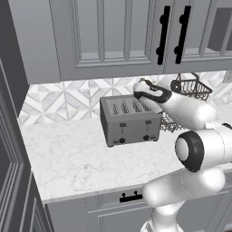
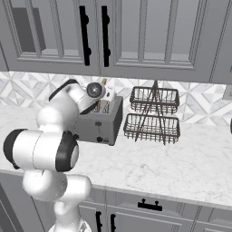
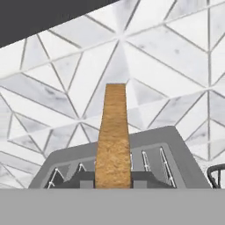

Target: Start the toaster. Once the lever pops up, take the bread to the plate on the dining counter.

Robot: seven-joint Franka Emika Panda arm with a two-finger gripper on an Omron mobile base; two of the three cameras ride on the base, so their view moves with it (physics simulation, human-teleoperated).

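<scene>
The tool (image 3: 113,181) is clamping the bread (image 3: 113,136) edge-on, its long axis standing upright above the toaster (image 3: 176,154) slots.

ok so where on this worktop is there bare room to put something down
Bare marble worktop lies left of and in front of the toaster, out to the front edge. More lies in front of the wire basket rack. It is crowded behind, where toaster and rack stand close together by the tiled wall.
</scene>
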